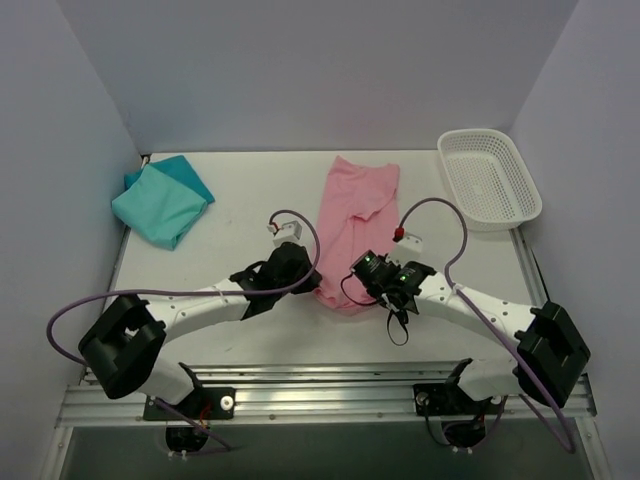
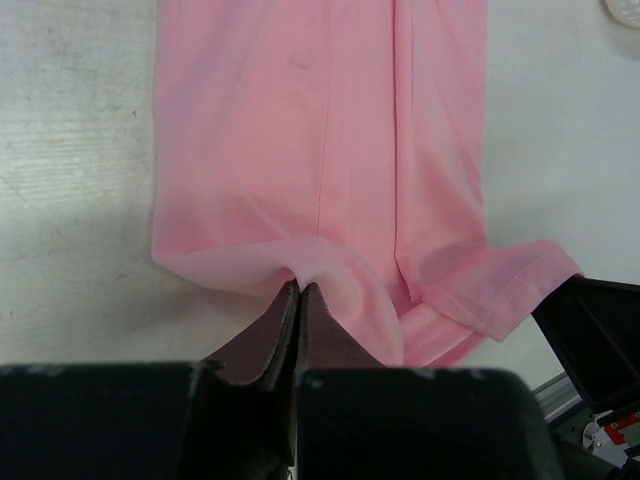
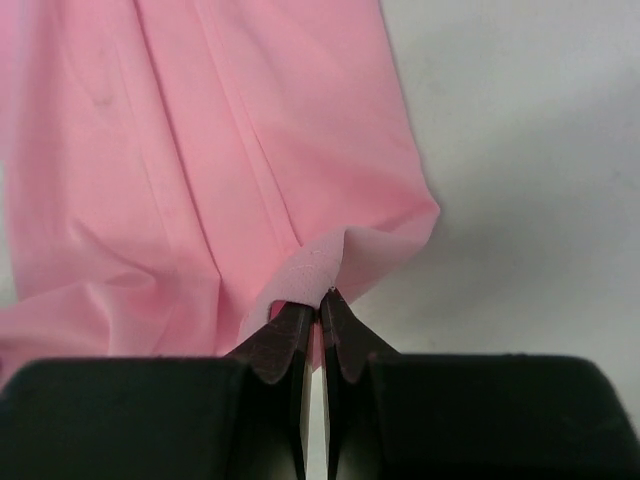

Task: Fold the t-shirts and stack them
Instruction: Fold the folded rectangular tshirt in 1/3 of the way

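The light pink t-shirt (image 1: pixel 356 210) lies folded into a long strip down the middle of the table. My left gripper (image 1: pixel 303 270) is shut on its near left corner; in the left wrist view the gripper (image 2: pixel 299 287) pinches the pink hem (image 2: pixel 300 150). My right gripper (image 1: pixel 372 272) is shut on its near right corner; in the right wrist view the gripper (image 3: pixel 322 300) pinches a raised fold of pink cloth (image 3: pixel 200 150). The teal t-shirt (image 1: pixel 160 203) lies folded at the far left, apart from both grippers.
A white mesh basket (image 1: pixel 488 178) stands at the far right corner. Purple cables loop over both arms. The metal rail (image 1: pixel 300 400) runs along the near table edge. Grey walls close in the far side and both flanks.
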### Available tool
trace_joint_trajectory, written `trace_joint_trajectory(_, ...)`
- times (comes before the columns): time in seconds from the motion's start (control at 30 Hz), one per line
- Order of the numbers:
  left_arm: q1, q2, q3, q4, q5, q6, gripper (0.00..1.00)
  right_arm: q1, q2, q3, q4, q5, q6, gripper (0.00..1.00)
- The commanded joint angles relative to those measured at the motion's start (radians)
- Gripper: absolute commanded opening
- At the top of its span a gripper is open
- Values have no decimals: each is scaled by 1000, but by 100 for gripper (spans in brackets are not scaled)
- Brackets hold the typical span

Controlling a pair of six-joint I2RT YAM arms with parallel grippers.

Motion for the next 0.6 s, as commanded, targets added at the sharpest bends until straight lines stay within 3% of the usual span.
trace_joint_trajectory(0.0, 38, 45, 97, 49, 52, 34, 2, -63, 33, 85, 7, 61, -120, 0)
trace_joint_trajectory(0.23, 114, 142, 246, 29, 101, 58, 2, -158, 137, 226, 24, 65, -226, 0)
trace_joint_trajectory(0.57, 229, 387, 490, 14, 180, 100, 2, -279, 431, 435, 78, 28, -289, 0)
